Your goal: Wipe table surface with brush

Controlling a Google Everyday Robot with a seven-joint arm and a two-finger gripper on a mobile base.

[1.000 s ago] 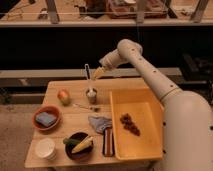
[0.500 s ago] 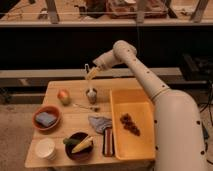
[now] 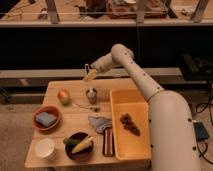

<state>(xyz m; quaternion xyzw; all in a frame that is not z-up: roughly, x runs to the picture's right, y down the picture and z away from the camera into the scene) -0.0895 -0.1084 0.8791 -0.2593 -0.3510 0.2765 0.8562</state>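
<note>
My gripper (image 3: 96, 66) hangs over the back edge of the light-wood table surface (image 3: 75, 127), above the small grey cup (image 3: 91, 94). It is still open, closing on the pale brush (image 3: 89, 75), which stands upright in the cup, its whitish head well above the tabletop. The brush does not touch the wood. My white arm reaches in from the right, over the yellow tub.
An apple (image 3: 63, 96) lies left of the cup, with a thin metal utensil (image 3: 86, 106) in front of it. Also on the table: red bowl with a blue sponge (image 3: 46, 118), white cup (image 3: 45, 148), dark bowl with corn (image 3: 79, 145), grey cloth (image 3: 99, 122), yellow tub (image 3: 145, 145).
My arm's upper joint has shifted slightly left, and the open gripper has come left and down to the brush, which has stayed in the cup. Nothing on the table has moved.
</note>
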